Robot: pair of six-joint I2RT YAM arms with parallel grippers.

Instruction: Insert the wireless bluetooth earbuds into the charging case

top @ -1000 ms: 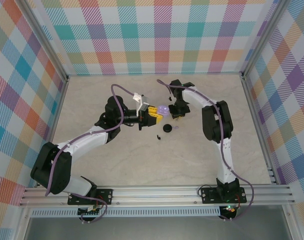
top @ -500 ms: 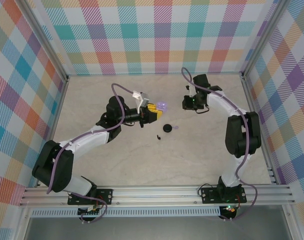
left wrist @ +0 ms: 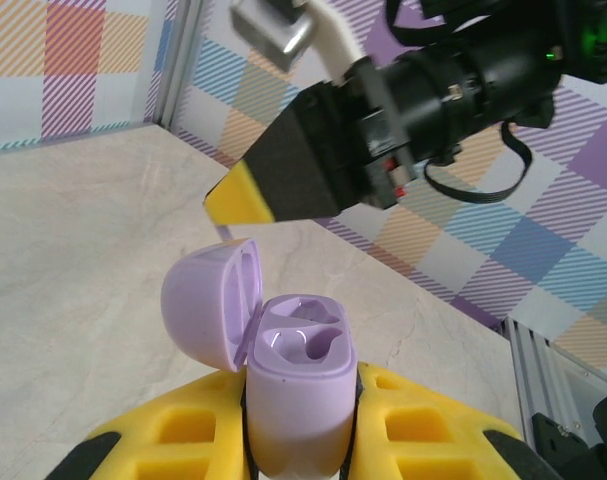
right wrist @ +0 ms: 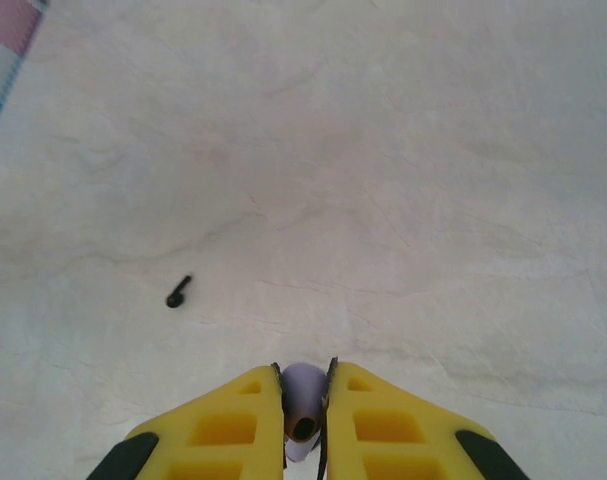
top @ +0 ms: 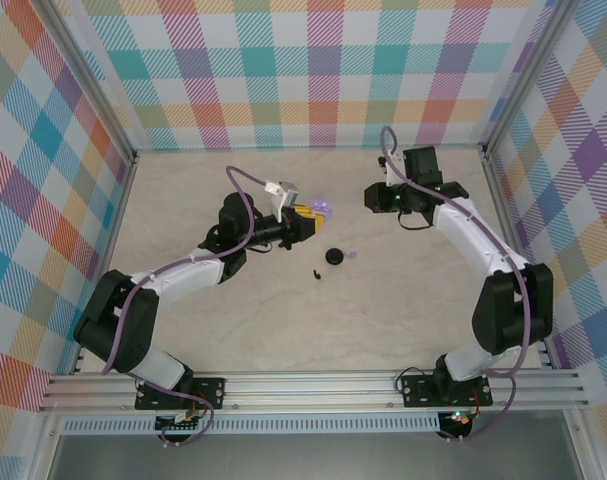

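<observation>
My left gripper (top: 305, 216) is shut on the lilac charging case (left wrist: 298, 385), held upright off the table with its lid (left wrist: 211, 305) open to the left. Both wells of the case look empty. My right gripper (right wrist: 304, 388) is shut on a pale lilac earbud (right wrist: 304, 392) and hovers to the right of the case (top: 323, 209), a short gap away; its yellow fingertip (left wrist: 239, 198) shows above the case in the left wrist view. A black earbud (top: 316, 272) lies on the table, also the black earbud (right wrist: 178, 291) in the right wrist view.
A round black case (top: 334, 257) lies on the table below the two grippers, with a small lilac earbud (top: 351, 255) just right of it. Checkered walls (top: 313, 70) and metal rails (top: 503, 230) enclose the marble tabletop (top: 283, 320).
My right gripper has drawn back up and to the right from the lilac case, its elbow swinging out right. My left gripper has moved the case slightly toward the back.
</observation>
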